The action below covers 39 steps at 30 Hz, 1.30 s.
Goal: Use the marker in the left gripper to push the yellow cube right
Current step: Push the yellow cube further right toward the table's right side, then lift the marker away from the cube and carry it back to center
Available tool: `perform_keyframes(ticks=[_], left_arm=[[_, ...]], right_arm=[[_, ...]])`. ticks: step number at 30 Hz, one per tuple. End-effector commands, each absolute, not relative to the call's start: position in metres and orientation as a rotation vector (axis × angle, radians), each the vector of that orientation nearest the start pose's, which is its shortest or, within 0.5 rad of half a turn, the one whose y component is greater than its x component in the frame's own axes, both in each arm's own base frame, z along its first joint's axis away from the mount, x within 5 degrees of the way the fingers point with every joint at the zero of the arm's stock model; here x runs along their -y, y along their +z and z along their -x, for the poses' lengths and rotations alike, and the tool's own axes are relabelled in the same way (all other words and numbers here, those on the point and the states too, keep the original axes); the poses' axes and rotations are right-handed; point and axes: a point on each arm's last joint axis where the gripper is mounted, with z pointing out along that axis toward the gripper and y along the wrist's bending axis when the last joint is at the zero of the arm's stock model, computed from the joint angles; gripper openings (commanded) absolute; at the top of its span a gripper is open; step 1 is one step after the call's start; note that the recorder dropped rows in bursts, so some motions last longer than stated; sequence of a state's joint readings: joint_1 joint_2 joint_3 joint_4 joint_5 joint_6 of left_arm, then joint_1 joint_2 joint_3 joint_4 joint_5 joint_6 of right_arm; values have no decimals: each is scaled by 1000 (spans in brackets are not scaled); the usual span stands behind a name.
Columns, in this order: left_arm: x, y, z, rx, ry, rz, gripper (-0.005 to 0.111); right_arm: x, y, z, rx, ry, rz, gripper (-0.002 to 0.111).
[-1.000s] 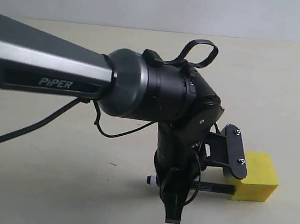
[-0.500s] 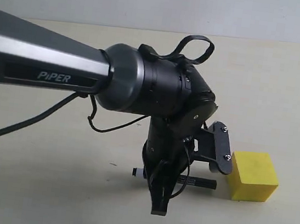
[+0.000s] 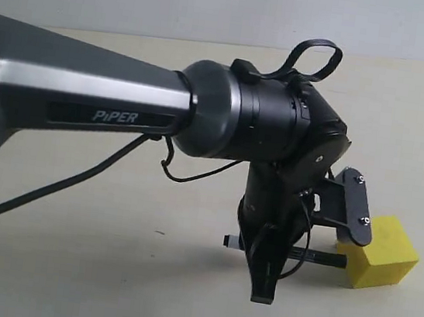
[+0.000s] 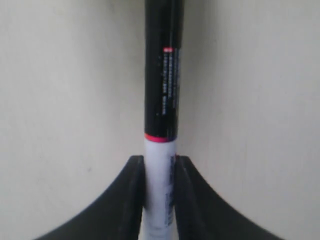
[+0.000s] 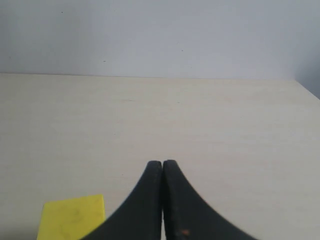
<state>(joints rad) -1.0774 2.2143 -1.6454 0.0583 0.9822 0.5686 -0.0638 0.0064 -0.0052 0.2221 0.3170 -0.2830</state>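
Broadly, the pale beige tabletop (image 3: 64, 272) lies bare around the work, giving room for a sideways shove. Over it reaches the thick black and grey arm marked "PiPER" (image 3: 86, 103), coming in from the left and bending down at the wrist so that its tool sits low, near the surface; a thin black cable (image 3: 61, 178) droops beneath it. The black two-fingered left gripper (image 4: 159, 162) points down at the table with its jaws nearly together, pinched on the white barrel of the pen, a narrow opening no wider than the barrel itself. That grip near one end leaves the long dark part free to act as a pusher. The black right gripper (image 5: 162, 167) hovers apart from the work, its jaws pressed together with nothing between them, seemingly parked out of the way. The plain bright yellow solid cube (image 3: 383, 251) rests on the table at the right of the exterior view, just beyond the left gripper. The thin black and white marker (image 3: 324, 258) lies level and low, crosswise to the fingers, its black end aimed at the cube's left face and apparently touching it, though a screwed plate on the gripper hides part of the cube. Holding it flat and low puts the force near the cube's base, which should make it slide rather than tip.
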Motion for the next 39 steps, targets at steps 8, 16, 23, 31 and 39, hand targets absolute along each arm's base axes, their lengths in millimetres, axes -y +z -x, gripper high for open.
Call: perform_keyframes(ticks=[8, 16, 23, 31, 39], left_arm=[[381, 142, -224, 2252, -79, 2347, 0], [390, 143, -228, 2341, -26, 2406, 0], [387, 143, -227, 2324, -45, 2387, 0], [370, 173, -242, 2675, -269, 2086, 0], [326, 227, -287, 3493, -11, 703, 0]], right_arm=[[-2, 186, -54, -1788, -45, 54, 0], [-2, 186, -54, -1788, -45, 54, 0], [-2, 186, -54, -1788, -45, 54, 0], [-2, 186, -54, -1788, -45, 54, 0], [-2, 186, -54, -1788, -45, 54, 0]])
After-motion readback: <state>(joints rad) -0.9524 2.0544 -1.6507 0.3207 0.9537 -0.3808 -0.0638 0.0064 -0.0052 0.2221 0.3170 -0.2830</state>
